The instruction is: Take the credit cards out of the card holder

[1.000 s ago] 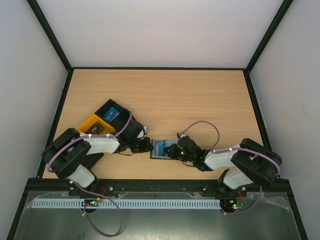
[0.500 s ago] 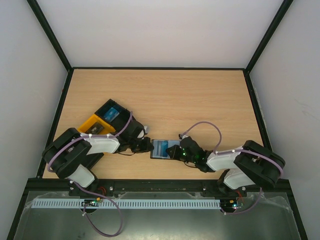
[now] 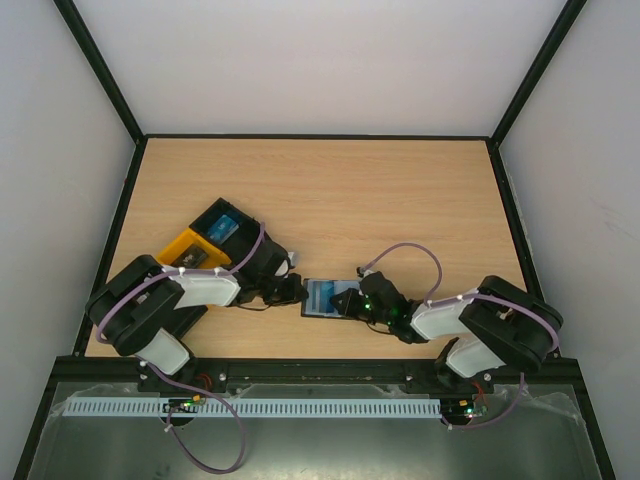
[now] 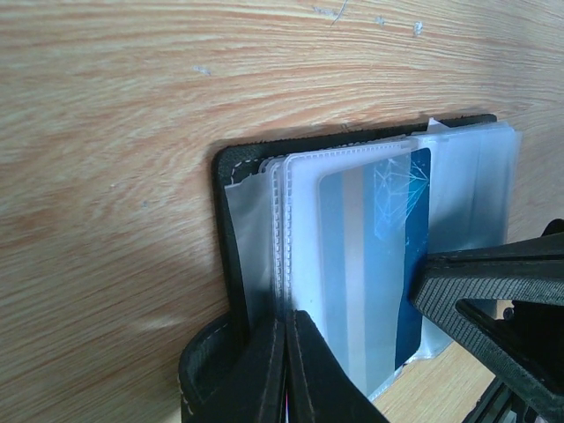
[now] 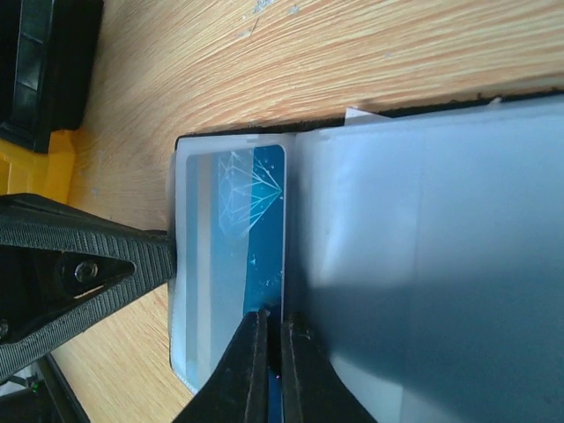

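Soft, even light from above fills the overhead view; the table (image 3: 330, 190) is bright, with only faint shadows beneath the arms (image 3: 190, 290). Both wrist views are sharp on the wood grain, while the near fingers (image 4: 260, 370) go dark and soft. The card holder (image 4: 222, 229) has milky sleeves that haze the blue credit card (image 4: 388, 264) and turn shadowed grey-blue in the right wrist view
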{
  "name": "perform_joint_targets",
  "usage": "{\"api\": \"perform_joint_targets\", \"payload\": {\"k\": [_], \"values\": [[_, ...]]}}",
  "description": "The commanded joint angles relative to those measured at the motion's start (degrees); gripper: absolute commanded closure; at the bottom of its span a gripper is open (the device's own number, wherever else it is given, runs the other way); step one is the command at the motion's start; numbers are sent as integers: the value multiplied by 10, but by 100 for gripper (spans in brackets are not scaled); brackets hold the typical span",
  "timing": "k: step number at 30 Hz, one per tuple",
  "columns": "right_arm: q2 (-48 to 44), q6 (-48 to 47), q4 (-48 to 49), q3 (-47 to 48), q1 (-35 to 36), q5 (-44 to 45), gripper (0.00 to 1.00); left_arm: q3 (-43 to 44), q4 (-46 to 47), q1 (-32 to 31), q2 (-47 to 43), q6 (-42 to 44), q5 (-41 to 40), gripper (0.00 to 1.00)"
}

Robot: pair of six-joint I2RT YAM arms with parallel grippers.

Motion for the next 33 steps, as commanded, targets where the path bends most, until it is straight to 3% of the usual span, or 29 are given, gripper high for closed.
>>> {"api": "perform_joint_targets", "payload": {"k": [1,23,26,30,33], "values": [[11,-14,-31,-5,-8,25,98,-19,-40,-4,37,0,-37,97],[-176,-49,-149,-46,-9,75,98,12,-86,-4,13,9,-36,94],[-225,-83,-195,-39,-9,83,98,36,-97,-5,-6,0,-27,84],[-274,-123,-252,-22,-9,98,98,64,-115,-4,-48,-17,-24,60],[-298,-148,-284,-5,-9,107,98,95,-149,-4,-73,-26,-28,48]]}}
